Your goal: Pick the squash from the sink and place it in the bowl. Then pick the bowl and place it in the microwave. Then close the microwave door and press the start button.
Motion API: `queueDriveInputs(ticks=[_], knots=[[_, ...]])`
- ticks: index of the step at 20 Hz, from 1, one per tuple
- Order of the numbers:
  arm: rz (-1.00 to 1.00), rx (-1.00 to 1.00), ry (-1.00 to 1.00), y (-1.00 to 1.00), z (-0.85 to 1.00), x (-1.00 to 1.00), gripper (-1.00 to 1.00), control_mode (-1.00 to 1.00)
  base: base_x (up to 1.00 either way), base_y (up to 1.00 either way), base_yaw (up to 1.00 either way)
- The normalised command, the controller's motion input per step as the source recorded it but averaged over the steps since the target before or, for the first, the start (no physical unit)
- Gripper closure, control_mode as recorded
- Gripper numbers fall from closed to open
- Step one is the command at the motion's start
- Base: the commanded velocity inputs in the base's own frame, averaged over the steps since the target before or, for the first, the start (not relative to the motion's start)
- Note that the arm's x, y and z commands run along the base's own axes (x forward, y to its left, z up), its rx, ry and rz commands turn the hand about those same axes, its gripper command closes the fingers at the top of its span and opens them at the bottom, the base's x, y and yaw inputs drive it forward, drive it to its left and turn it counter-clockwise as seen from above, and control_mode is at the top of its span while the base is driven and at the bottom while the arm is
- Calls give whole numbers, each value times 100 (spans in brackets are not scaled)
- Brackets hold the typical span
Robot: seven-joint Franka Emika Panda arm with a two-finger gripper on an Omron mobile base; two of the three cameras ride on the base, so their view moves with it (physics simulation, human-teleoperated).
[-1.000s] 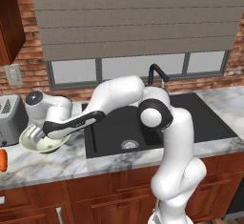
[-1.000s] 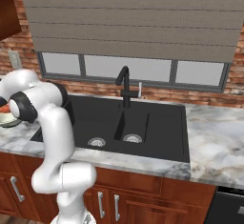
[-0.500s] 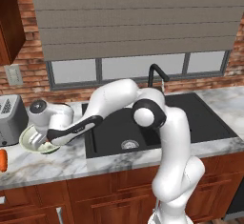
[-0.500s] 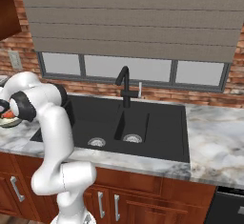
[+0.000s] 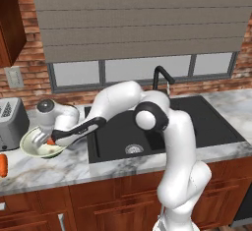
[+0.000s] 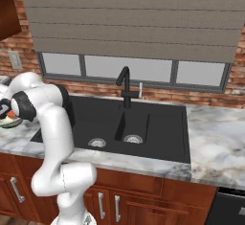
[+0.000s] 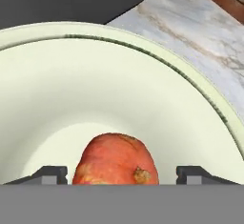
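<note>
Nearest to me, my gripper (image 7: 121, 174) hangs low inside the bowl (image 7: 57, 104), jaws spread wide with one tip on either side of the squash (image 7: 116, 160) and a clear gap between each tip and its skin. I have hold of nothing. The squash is still dropping to the bowl's floor, between my tips. I count one squash, and it looks nearly done with: it is dropping into the bowl, out of the sink.

The bowl (image 5: 34, 144) stands on the marble counter (image 5: 44, 168) just left of the sink (image 5: 162, 127), and it is the next thing I must lift. There is one bowl. I judge it stiff, glazed and slick, probably ceramic, so it could chip if knocked and would slide in a loose pinch. Its sides flare, so across its whole width it is too wide for me; the rim wall is the place to take it, one finger inside and one outside, on the side away from the squash. With the squash loose inside, I should keep it level or the load will roll.

Farther left on the counter lies one longer orange-red vegetable (image 5: 3, 165), cut off at the frame edge. Beyond it stands one toaster (image 5: 11, 123). The sink has two basins, two steel drains and one dark faucet (image 6: 125, 86) at the back.
</note>
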Motion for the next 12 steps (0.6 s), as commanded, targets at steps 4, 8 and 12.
queueDriveInputs(ticks=[4, 8, 12], knots=[[-1, 14, 0, 0, 20, -4, -100, -100, 0, 0, 0], [-6, 16, 0, -5, 28, -46, -100, -100, 0, 0, 0], [-25, 16, 0, -50, 38, -85, -100, -100, 0, 0, 0]])
